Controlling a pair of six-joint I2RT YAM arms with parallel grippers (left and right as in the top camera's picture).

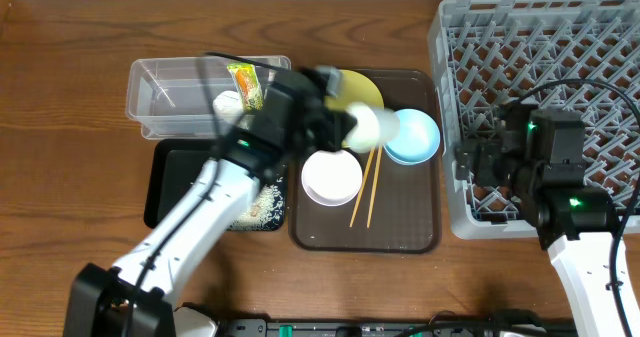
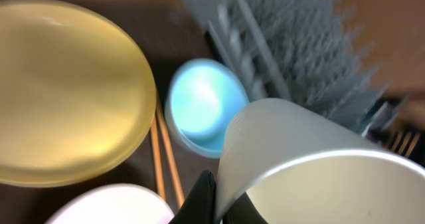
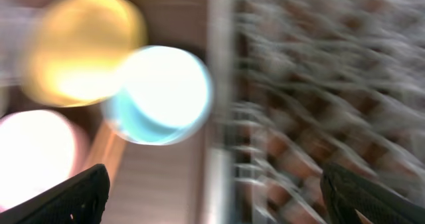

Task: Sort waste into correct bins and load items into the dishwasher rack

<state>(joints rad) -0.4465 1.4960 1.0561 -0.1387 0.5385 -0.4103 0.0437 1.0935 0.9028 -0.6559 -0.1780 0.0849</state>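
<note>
My left gripper (image 1: 343,125) is shut on the rim of the small white cup (image 1: 370,127) and holds it above the brown tray; the left wrist view shows the fingers (image 2: 219,199) pinching the cup wall (image 2: 312,164). Below lie the yellow plate (image 1: 358,85), light blue bowl (image 1: 414,137), white bowl (image 1: 332,177) and chopsticks (image 1: 364,189). The wrapper (image 1: 245,85) and tissue (image 1: 228,103) sit in the clear tub (image 1: 165,95). Rice scraps (image 1: 262,205) lie in the black tray (image 1: 170,182). My right gripper (image 1: 470,163) is open and empty at the left edge of the grey rack (image 1: 560,67).
The brown serving tray (image 1: 385,232) holds the dishes between the bins and the rack. The right wrist view is blurred; it shows the blue bowl (image 3: 163,94), yellow plate (image 3: 83,48), white bowl (image 3: 33,151) and rack pegs (image 3: 332,84).
</note>
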